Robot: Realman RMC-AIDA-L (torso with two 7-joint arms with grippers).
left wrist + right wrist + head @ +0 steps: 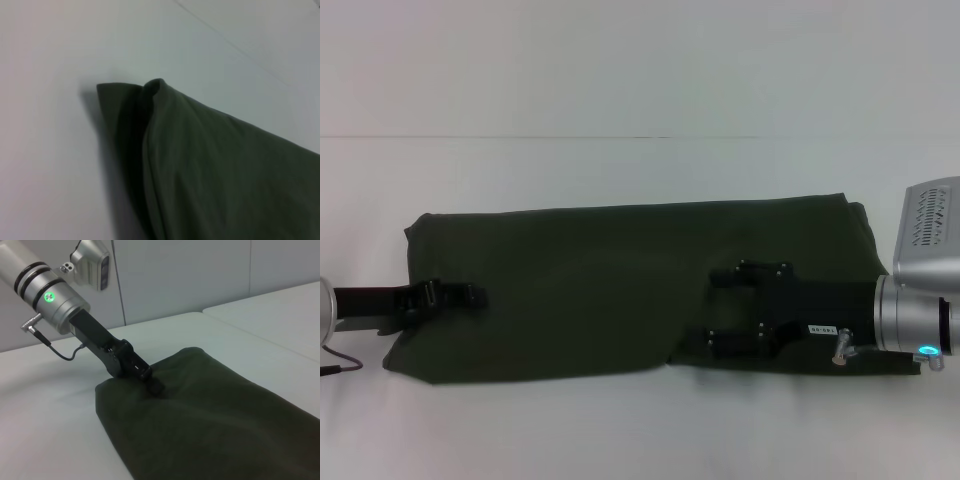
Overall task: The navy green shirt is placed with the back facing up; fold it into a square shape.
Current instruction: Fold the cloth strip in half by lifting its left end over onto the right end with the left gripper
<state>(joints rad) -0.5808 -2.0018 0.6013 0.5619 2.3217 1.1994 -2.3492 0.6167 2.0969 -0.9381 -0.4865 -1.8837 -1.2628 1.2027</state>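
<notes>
- My right gripper (pixel 725 308) lies over the right part of the navy green shirt (pixel 620 280). Its two black fingers (pixel 752 270) stand wide apart, one toward the far side and one toward the near side, with bare cloth between them. They point to the middle of the shirt and hold nothing; whether they press on the cloth or hang just above it, I cannot tell.
- My left gripper (pixel 470 296) is at the left end of the shirt. In the right wrist view this gripper (pixel 152 383) comes down at a slant, and its tips meet the cloth near the end edge, where the cloth dips a little.
- I cannot tell for sure if its fingers are apart or together on the cloth, or if they pinch it or only push on it.
- The shirt is a long band, folded lengthwise, lying across the white table (pixel 620 100) from left to right. Only its plain side shows.
- In the left wrist view the end of the shirt (pixel 210 165) shows a doubled edge with a small raised fold at the corner.
- My silver right wrist (pixel 910 310) stands past the right end of the shirt.
</notes>
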